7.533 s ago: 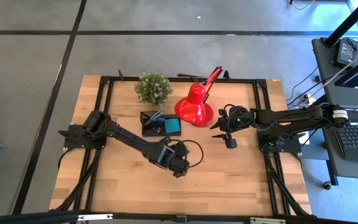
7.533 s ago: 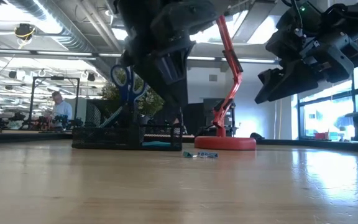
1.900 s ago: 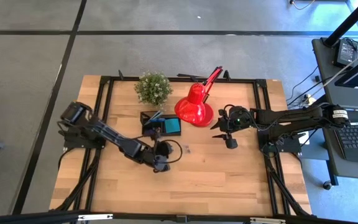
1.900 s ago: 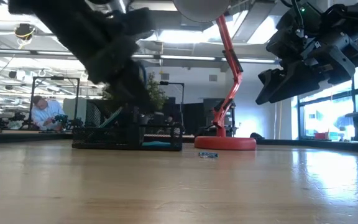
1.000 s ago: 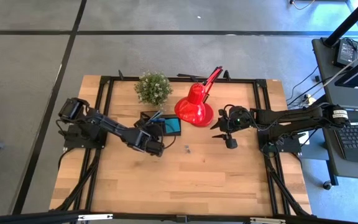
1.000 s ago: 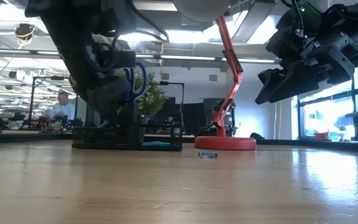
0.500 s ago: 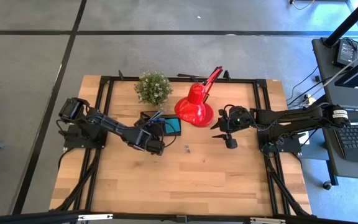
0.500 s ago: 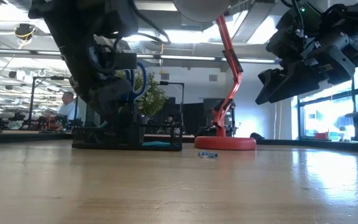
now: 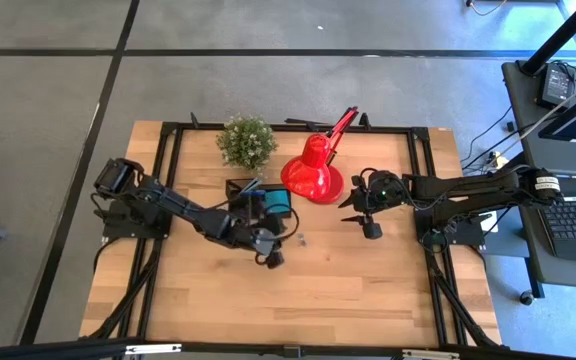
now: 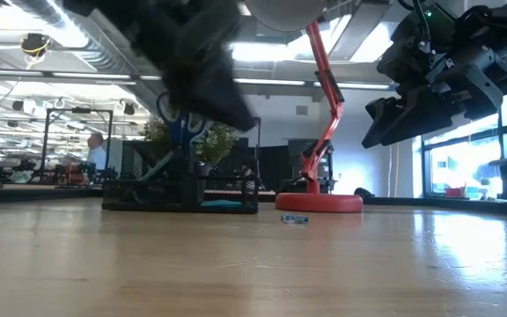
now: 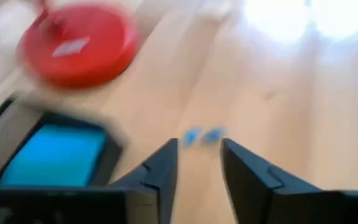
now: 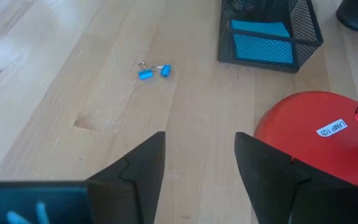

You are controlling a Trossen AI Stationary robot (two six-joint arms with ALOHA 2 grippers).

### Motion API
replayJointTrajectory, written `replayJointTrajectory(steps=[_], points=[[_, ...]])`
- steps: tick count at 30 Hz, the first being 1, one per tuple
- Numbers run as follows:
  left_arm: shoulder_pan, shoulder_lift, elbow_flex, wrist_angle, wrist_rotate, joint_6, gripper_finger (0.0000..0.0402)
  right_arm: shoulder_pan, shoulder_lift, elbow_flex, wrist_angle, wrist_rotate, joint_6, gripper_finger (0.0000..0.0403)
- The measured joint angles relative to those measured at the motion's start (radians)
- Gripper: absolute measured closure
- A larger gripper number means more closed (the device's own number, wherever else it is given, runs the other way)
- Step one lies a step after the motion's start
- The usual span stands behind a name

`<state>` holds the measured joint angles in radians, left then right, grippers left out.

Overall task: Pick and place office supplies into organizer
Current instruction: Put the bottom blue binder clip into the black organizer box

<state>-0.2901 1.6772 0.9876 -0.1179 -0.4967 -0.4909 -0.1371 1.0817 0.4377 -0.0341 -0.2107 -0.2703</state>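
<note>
1. Left tool [image 11: 199, 163]: two dark fingers standing apart with a clear gap, nothing between them. The high view places it [image 9: 273, 243] just in front of the black wire-mesh organizer tray [image 9: 259, 201].
2. Two small blue binder clips with silvery wire handles [image 11: 202, 135]: lying loose on the light wooden table [image 9: 348, 290], just beyond the left tool's fingertips in the left wrist view. In the high view they are only a tiny speck [image 9: 301, 239] beside that tool; the right wrist view alone shows their shape [image 12: 153, 71].
3. Black wire-mesh organizer tray [image 12: 269, 34]: beside the left tool, well ahead of the right tool. The wrist views show a square blue sticky-note pad [image 12: 261, 30] lying in it; the low view alone shows blue-handled scissors [image 10: 180, 113] standing upright in it.
4. Right tool [image 12: 197, 158]: fingers parted, empty, held above the table near the round red desk-lamp base [image 12: 319, 134]; in the high view it [image 9: 370, 226] sits beside the lamp [image 9: 312, 170].
5. Writing: a white sticker on the red lamp base [image 12: 332, 129] appears to read "LAMP 102"; seen only in the right wrist view.
6. Small green potted plant [image 9: 246, 141]: behind the tray, far side from the left tool.
7. Low view only: a person [image 10: 94, 151] in the room behind the table.
</note>
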Motion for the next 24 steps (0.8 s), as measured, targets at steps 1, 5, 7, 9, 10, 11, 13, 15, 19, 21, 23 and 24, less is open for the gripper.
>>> replayJointTrajectory(steps=[1,5,7,9,10,11,13,15,19,21,23,24], points=[[-0.003,0.005,0.001,0.052,0.001,0.028,0.0287,0.000,0.000,0.000,0.000,0.000,0.000,0.0208],[-0.005,0.049,0.001,0.191,0.001,0.092,0.0293,0.000,0.000,0.000,0.004,0.000,0.004,0.0208],[-0.003,0.089,0.001,0.249,0.002,0.108,0.0296,0.000,0.000,0.000,0.010,0.000,0.005,0.0208],[-0.002,0.133,0.000,0.295,0.002,0.123,0.0299,0.000,0.000,0.000,0.012,0.000,0.005,0.0208],[-0.001,0.156,0.000,0.326,0.000,0.128,0.0300,0.000,0.000,0.000,0.013,0.000,0.005,0.0208],[0.002,0.178,0.000,0.358,-0.001,0.129,0.0301,0.000,0.000,0.000,0.014,0.000,0.006,0.0208],[0.008,0.216,0.000,0.418,-0.002,0.125,0.0304,0.000,0.000,0.000,0.015,0.000,0.006,0.0208],[0.018,0.253,0.000,0.488,-0.009,0.111,0.0306,0.000,0.000,0.000,0.016,0.000,0.007,0.0208],[0.034,0.314,0.014,0.541,-0.017,0.111,0.0315,0.000,0.000,0.000,0.016,0.000,0.007,0.0208],[0.041,0.341,0.027,0.540,-0.016,0.110,0.0320,0.000,0.000,0.000,0.016,0.000,0.007,0.0208],[0.046,0.361,0.036,0.542,-0.016,0.105,0.0326,0.000,0.000,0.000,0.015,0.000,0.007,0.0208],[0.046,0.368,0.038,0.541,-0.016,0.099,0.0329,0.000,0.000,0.000,0.015,0.000,0.007,0.0208]])
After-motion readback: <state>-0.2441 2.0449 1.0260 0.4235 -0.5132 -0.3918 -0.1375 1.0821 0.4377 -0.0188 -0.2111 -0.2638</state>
